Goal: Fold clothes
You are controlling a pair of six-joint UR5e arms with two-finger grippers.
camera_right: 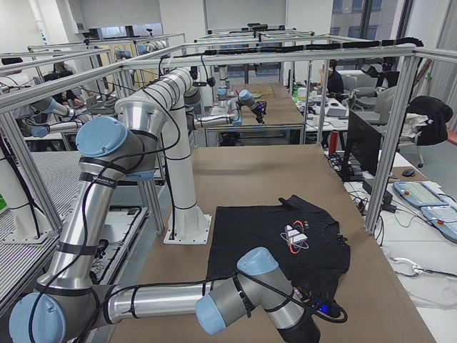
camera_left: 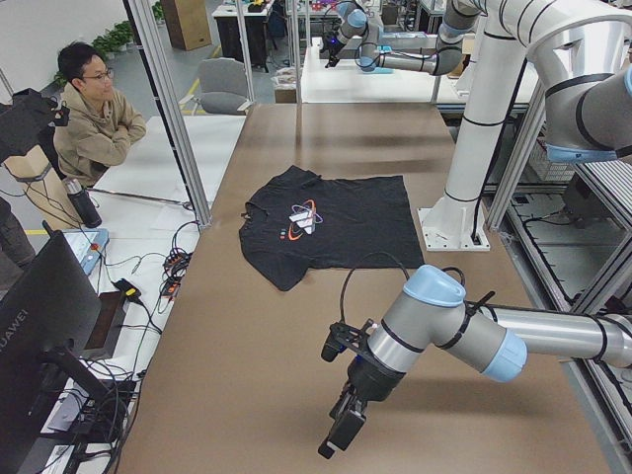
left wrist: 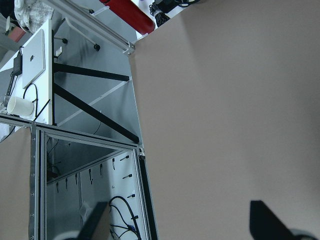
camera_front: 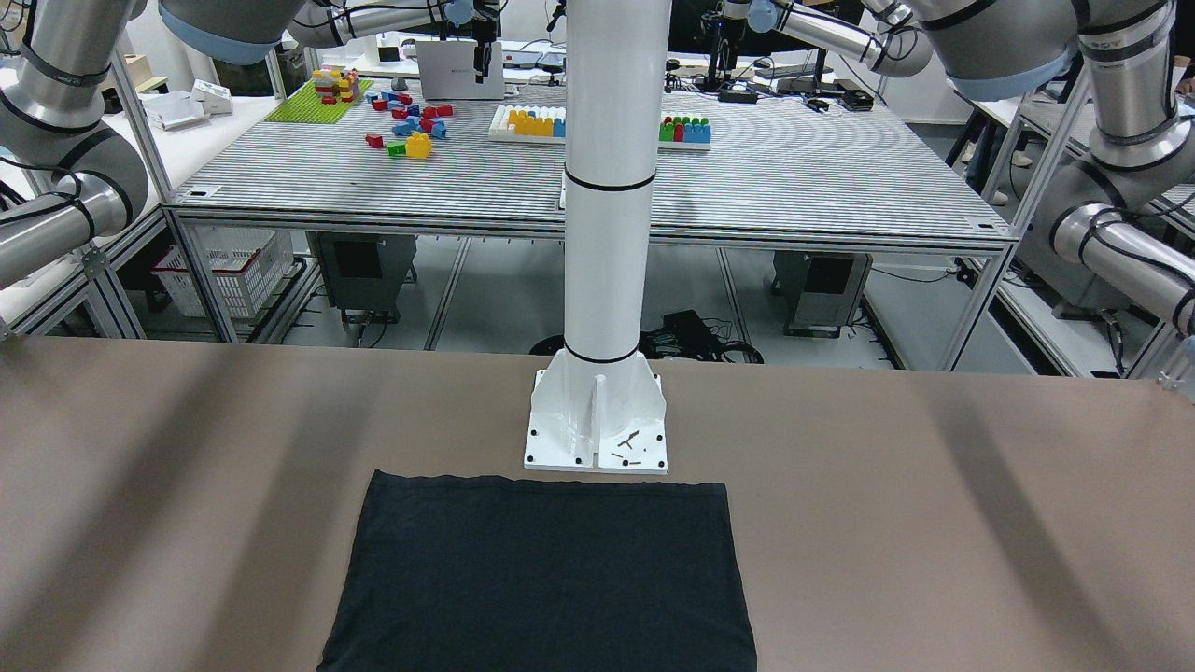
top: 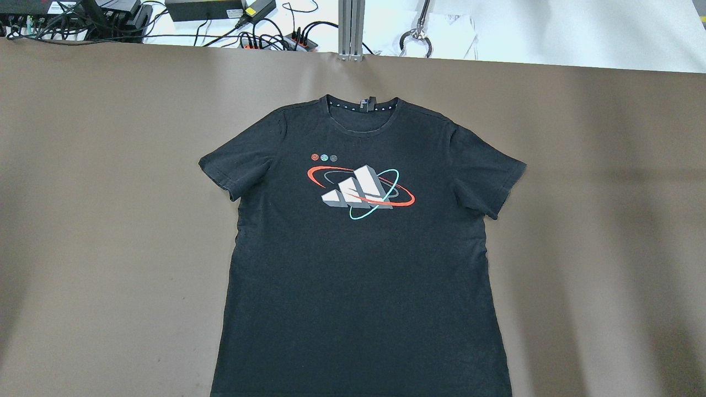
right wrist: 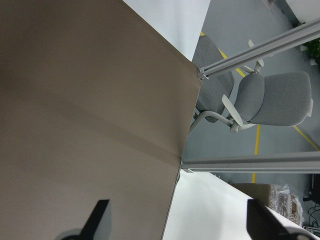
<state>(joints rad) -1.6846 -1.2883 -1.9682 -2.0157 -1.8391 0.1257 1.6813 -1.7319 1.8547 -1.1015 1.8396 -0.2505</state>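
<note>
- The brown bench (top: 88, 231) stretches wide beneath a white pedestal (camera_front: 597, 429).
- The black T-shirt (top: 358, 264) lies flat, print up, with its hem just beside the pedestal and its collar farthest from it.
- The left pincer (left wrist: 182, 227) and right pincer (right wrist: 180, 225) hover over bare bench, well out to either side of the pedestal, spread wide and empty.
- No fold looks begun. It seems best to pinch matching sleeve edges and draw both evenly, so the cloth doesn't bunch.
</note>
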